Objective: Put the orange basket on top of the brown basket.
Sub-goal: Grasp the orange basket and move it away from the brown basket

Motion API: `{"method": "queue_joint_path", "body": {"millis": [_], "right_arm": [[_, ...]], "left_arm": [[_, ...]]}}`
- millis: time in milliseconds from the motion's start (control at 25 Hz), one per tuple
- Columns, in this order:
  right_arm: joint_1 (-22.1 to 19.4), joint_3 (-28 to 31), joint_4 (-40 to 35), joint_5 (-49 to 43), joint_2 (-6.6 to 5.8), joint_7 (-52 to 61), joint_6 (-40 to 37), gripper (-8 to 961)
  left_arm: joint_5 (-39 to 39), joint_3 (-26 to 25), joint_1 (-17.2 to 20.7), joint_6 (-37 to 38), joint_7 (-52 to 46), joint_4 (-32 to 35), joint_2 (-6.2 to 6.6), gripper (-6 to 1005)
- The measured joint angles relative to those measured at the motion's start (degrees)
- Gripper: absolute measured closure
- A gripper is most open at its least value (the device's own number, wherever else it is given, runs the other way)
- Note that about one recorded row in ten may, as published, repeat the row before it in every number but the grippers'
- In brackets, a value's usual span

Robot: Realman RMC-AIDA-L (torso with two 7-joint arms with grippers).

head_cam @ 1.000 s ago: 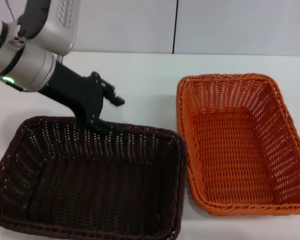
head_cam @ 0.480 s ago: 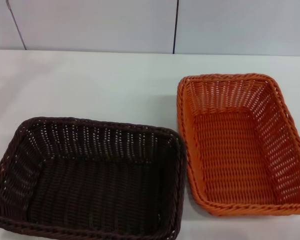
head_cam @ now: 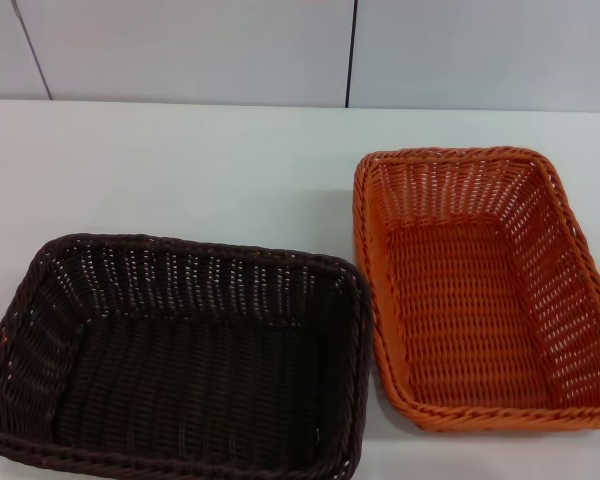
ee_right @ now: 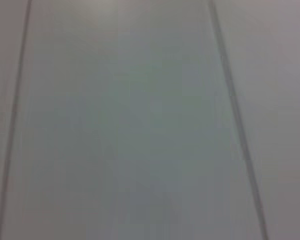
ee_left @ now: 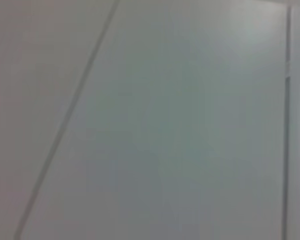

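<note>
Two baskets sit side by side on the white table (head_cam: 210,160), both upright with their open sides up. The brown basket (head_cam: 175,355) lies toward the table's near left corner, its long sides running along the near edge; its near rim reaches the bottom of the head view. The orange basket (head_cam: 480,290) lies toward the near right side of the table, turned so that its long sides run from the near edge toward the far edge. Its right rim is cut off by the side of the head view. The two baskets are just beside each other: the brown basket's right rim comes close to the orange basket's left rim at the brown basket's far right corner, and whether they touch there cannot be told. Neither basket is stacked on the other, and both show bare woven floors. The far left part of the table lies bare up to the pale panelled wall (head_cam: 180,50) behind its far edge.

Neither claw shows in any view, so whether the left claw or the right claw is wide or narrow cannot be told. Both wrist views show only a pale flat surface crossed by thin dark lines, with no basket in them
</note>
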Motion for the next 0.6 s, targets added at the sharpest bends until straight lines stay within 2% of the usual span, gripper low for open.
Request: {"method": "queue_joint_path", "body": {"millis": [80,160,240,280,400,440,480,520,560,600], "right_arm": [[-0.6,0.42,3.71,-5.99,-0.01,0.37,-6.02,229],[-1.37,0.23,6.15,-7.84,-0.01,1.2,-8.82,230],[-5.08,0.09,17.22,-16.88,-0.2,11.71,-19.5,230],[-5.08,0.09,17.22,-16.88,-0.2,11.71,-19.5,230],[-6.92,1.54,26.19,-28.94,-0.9,25.71,-23.77,230],[-6.92,1.54,26.19,-28.94,-0.9,25.71,-23.77,230],[-7.44,3.53,32.52,-39.81,-1.17,37.28,-24.1,230],[-7.44,3.53,32.52,-39.81,-1.17,37.28,-24.1,230],[-7.45,4.73,35.54,-45.63,-1.23,43.4,-23.8,230],[-6.82,7.14,40.63,-55.53,-1.23,54.64,-22.49,230]], "left_arm": [[-0.99,-0.06,0.75,-0.34,1.79,1.8,0.09,244],[-2.26,-0.12,2.85,-0.64,4.76,5.01,0.14,244],[-2.28,-0.14,4.6,-0.73,5.25,6.43,0.05,245],[-2.28,-0.14,4.6,-0.73,5.25,6.43,0.05,245],[-3.23,-0.17,6.73,-0.84,5.21,8.93,0.18,245],[-3.47,-0.15,7.11,-0.92,5.18,9.29,0.17,245],[-3.66,-0.15,7.38,-1.1,5.18,9.52,0.18,245],[-3.66,-0.15,7.38,-1.1,5.18,9.52,0.18,245],[-3.66,-0.15,7.38,-1.1,5.18,9.52,0.18,245],[-3.74,-0.13,7.6,-1.27,5.18,9.82,0.16,245]]}}
